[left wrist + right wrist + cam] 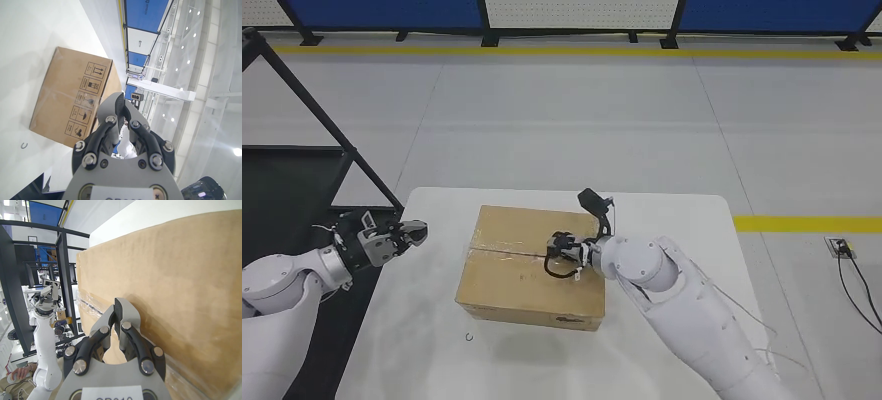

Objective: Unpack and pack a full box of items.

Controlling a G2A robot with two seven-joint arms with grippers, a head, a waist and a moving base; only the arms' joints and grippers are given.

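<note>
Sealed box (532, 265), right jaws together over its taped top, left jaws together, well apart leftward.

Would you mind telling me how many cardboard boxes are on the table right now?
1. The cardboard box sits closed and taped in the middle of the white table, with the right gripper over its top.

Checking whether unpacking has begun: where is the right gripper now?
In the top view, the right gripper is above the closed cardboard box at mid-table, by its taped seam.
</note>
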